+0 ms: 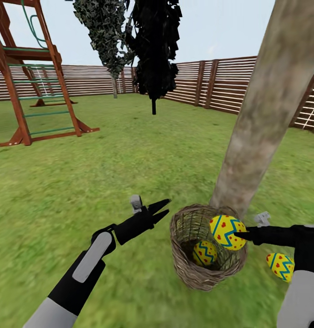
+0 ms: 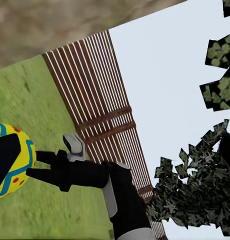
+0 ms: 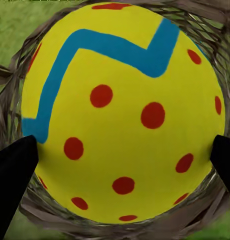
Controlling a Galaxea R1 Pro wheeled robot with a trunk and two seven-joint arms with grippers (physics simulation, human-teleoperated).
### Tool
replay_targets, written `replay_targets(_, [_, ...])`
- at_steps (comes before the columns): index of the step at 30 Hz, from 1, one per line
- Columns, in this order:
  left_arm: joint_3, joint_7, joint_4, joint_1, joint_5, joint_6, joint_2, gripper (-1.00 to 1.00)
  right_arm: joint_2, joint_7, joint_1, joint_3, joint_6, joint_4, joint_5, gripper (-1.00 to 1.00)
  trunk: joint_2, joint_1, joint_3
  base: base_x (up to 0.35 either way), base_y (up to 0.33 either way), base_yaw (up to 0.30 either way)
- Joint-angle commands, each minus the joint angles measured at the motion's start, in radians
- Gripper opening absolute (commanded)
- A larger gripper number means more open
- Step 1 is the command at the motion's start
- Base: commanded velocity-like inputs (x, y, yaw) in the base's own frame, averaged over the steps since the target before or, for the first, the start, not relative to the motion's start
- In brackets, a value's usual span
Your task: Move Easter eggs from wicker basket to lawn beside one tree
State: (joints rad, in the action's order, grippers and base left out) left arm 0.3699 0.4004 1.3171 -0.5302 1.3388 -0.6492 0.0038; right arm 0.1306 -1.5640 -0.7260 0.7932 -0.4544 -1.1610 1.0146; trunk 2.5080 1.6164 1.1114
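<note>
Easter egg (image 1: 225, 230) clamped between the black fingers of the right tool (image 1: 242, 236), lifted over the far rim of the wicker basket (image 1: 184, 269); glossy yellow shell, blue-green zigzag band, scattered red dots, smooth and rounded, fingertips (image 3: 15, 170) pressed on both flanks in the right wrist view. Second egg (image 1: 205, 253) down inside the basket, same pattern, resting on the woven floor. Third egg (image 1: 281, 265) out on the lawn (image 1: 84, 191), just beside the basket and near the foot of the tree (image 1: 261, 118), partly behind the right arm. Basket round, brown-grey, of open coarse weave with ragged strands, touching or nearly touching the trunk base. Left tool (image 1: 159, 208) spread apart and holding nothing, hovering above the grass beside the basket. Trunk thick, straight, mottled grey-beige, rough-looking, rising just behind the basket and out past the top of the head view. Grass flat, mottled green. Farther off, a wooden play set (image 1: 29, 82) of red-brown beams with green rungs, two dark narrow conifers (image 1: 152, 50), and a brown horizontal-slat fence (image 1: 220, 82) closing the garden under pale sky.
</note>
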Motion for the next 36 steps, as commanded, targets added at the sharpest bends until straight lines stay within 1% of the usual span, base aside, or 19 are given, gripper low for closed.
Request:
replay_targets(1, [-0.001, 0.000, -0.001, -0.001, 0.005, -0.004, 0.000, 1.00, -0.001, -0.007, -0.001, 0.001, -0.010, 0.009, 0.007, -1.00, 0.000, 0.000, 0.000, -0.118, 0.000, -0.209])
replay_targets(4, [-0.001, 0.000, -0.002, 0.000, 0.005, -0.004, -0.004, 1.00, 0.000, -0.007, -0.001, 0.001, -0.010, 0.013, 0.007, -1.00, 0.000, 0.000, -0.004, -0.277, 0.000, -0.209])
replay_targets(6, [0.000, 0.000, -0.048, -0.001, 0.005, -0.003, -0.013, 1.00, 0.000, -0.007, -0.001, 0.001, -0.012, 0.014, 0.006, -1.00, 0.000, 0.000, -0.006, -0.167, -0.031, -0.209])
replay_targets(8, [0.000, 0.000, -0.051, 0.000, 0.003, -0.003, -0.020, 1.00, 0.000, -0.007, -0.001, 0.002, -0.012, 0.014, 0.006, -1.00, 0.000, 0.000, -0.009, -0.040, -0.099, -0.209])
replay_targets(9, [-0.001, 0.000, -0.051, 0.000, -0.004, -0.003, -0.021, 1.00, 0.000, -0.007, -0.001, 0.001, -0.013, 0.015, 0.007, -1.00, 0.000, 0.000, -0.010, -0.124, -0.124, -0.209])
replay_targets(12, [0.000, 0.000, -0.066, 0.000, -0.012, 0.011, -0.023, 1.00, 0.000, -0.007, -0.001, 0.001, -0.013, 0.024, 0.007, -1.00, 0.000, 0.000, -0.013, -0.147, -0.224, -0.189])
replay_targets(15, [-0.001, 0.000, -0.074, 0.000, -0.013, 0.020, -0.029, 1.00, 0.000, -0.007, -0.001, 0.001, -0.015, 0.048, 0.007, -1.00, 0.000, 0.000, -0.013, -0.134, -0.284, -0.014])
replay_targets(17, [0.000, 0.000, -0.087, -0.001, -0.013, 0.024, -0.031, 1.00, 0.000, -0.007, -0.001, 0.001, -0.014, 0.067, 0.008, -1.00, 0.000, 0.000, -0.013, -0.030, -0.216, -0.001])
replay_targets(20, [-0.002, 0.000, -0.100, -0.001, -0.012, 0.038, -0.030, 1.00, 0.000, -0.007, -0.001, 0.002, -0.015, 0.070, 0.007, -1.00, 0.000, 0.000, -0.014, -0.004, -0.034, -0.089])
replay_targets(36, [-0.002, 0.000, -0.102, -0.001, -0.012, 0.039, -0.032, 1.00, 0.000, -0.007, -0.001, 0.003, -0.015, 0.082, 0.005, -1.00, 0.000, 0.000, -0.024, 0.000, 0.000, -0.271])
